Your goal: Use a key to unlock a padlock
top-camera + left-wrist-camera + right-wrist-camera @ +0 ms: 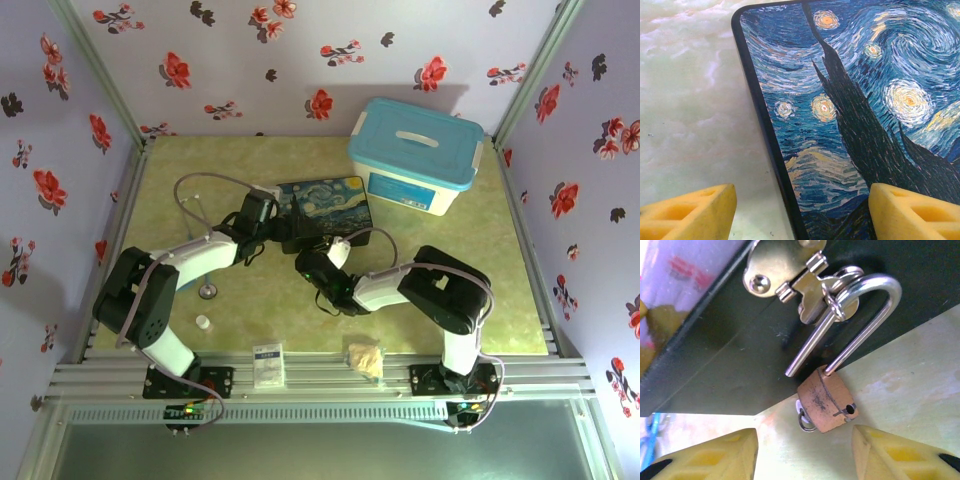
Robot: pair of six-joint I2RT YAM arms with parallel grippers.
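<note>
Yellow-fingered R gripper [804, 437] hangs spread, empty, 6 o'clock of small brass padlock [826, 402]; bumping it may re-latch sprung silver shackle [875, 295].

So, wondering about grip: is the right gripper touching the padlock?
Apart. Right wrist view shows bare table between the padlock and the open right gripper.

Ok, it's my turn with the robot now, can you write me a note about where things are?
Left gripper: jaws open, empty, over the painted box's edge.
Right gripper: jaws open, empty, pointing at the padlock.
Padlock: hooked through the box's latch; one shackle leg is out of the brass body, so it looks unlocked.
Key: can't make it out; a small silver ring shows under the body.
To do: slip the shackle off the latch.
</note>
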